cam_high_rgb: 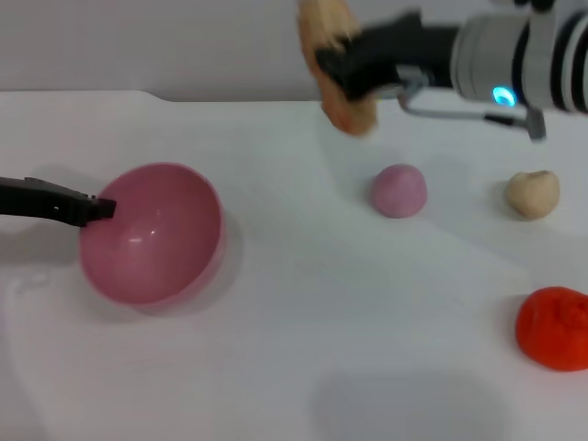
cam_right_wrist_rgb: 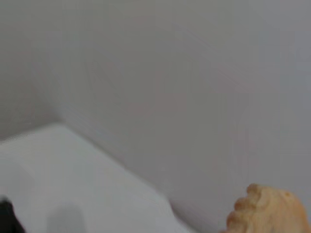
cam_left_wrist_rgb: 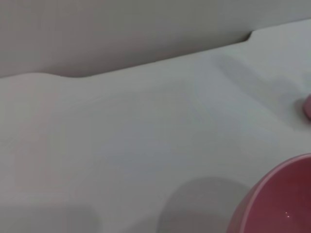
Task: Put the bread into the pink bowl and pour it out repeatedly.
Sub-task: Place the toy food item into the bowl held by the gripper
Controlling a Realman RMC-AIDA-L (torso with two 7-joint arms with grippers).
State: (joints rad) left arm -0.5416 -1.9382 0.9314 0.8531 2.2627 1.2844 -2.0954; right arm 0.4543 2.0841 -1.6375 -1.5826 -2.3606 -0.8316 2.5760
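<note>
**Currently: bread held aloft by right arm, bowl steadied by left**

Presently the right gripper [cam_high_rgb: 344, 64] is raised well above the white table [cam_high_rgb: 303, 349], at the far side of the work area. Its dark jaws are closed across the middle of the bread [cam_high_rgb: 338, 69], which hangs roughly upright, one end above the jaws and the other below. The right wrist view shows only a ridged tan end of the loaf against the wall. The grip across the waist appears chosen so that the loaf can be carried level and released end-down without tipping out early.

The left gripper [cam_high_rgb: 92, 209] lies low at the left edge, its tip touching the near rim of the pink bowl [cam_high_rgb: 152, 234]. Its fingers are nearly closed; they may be pinching the rim. The bowl is upright, its mouth facing up, and holds nothing. I judge the left gripper's hold deliberate: it keeps the bowl from sliding.

The bread is well apart from the bowl, beyond it and to the right, so the placing step is not yet done.

Three bystanders rest on the table to the right: a small pink ball [cam_high_rgb: 400, 190], a beige lump [cam_high_rgb: 533, 194] and a red-orange lump [cam_high_rgb: 553, 328]. The ball lies nearest the likely carry path; the raised height should clear it.
</note>
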